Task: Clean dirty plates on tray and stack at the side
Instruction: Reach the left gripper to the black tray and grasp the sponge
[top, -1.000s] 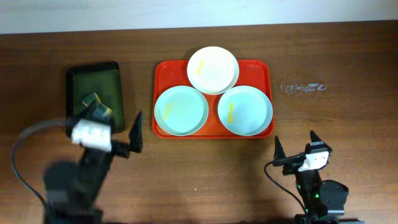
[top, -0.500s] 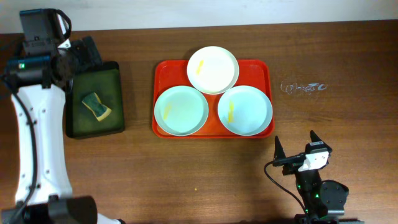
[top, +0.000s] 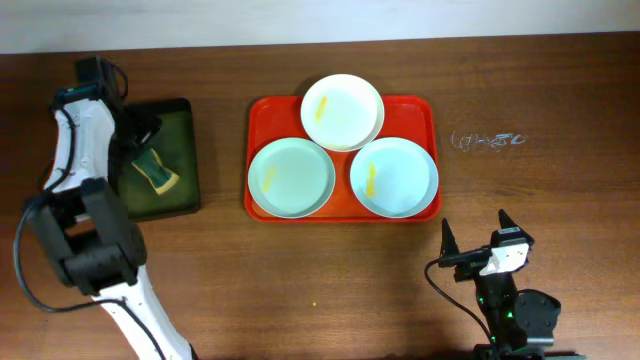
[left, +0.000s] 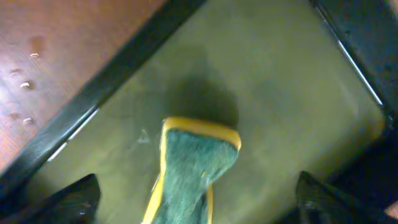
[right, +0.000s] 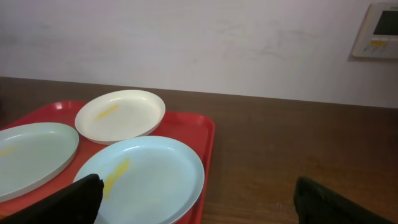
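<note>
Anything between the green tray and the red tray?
Nothing. Overhead shows only bare wooden table between the green tray and the red tray.

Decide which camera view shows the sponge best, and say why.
The left wrist view: the sponge fills the frame's middle, green face and yellow edge clear, lying in the green tray. Overhead shows it small, in that same tray. The right wrist view misses it entirely.
</note>
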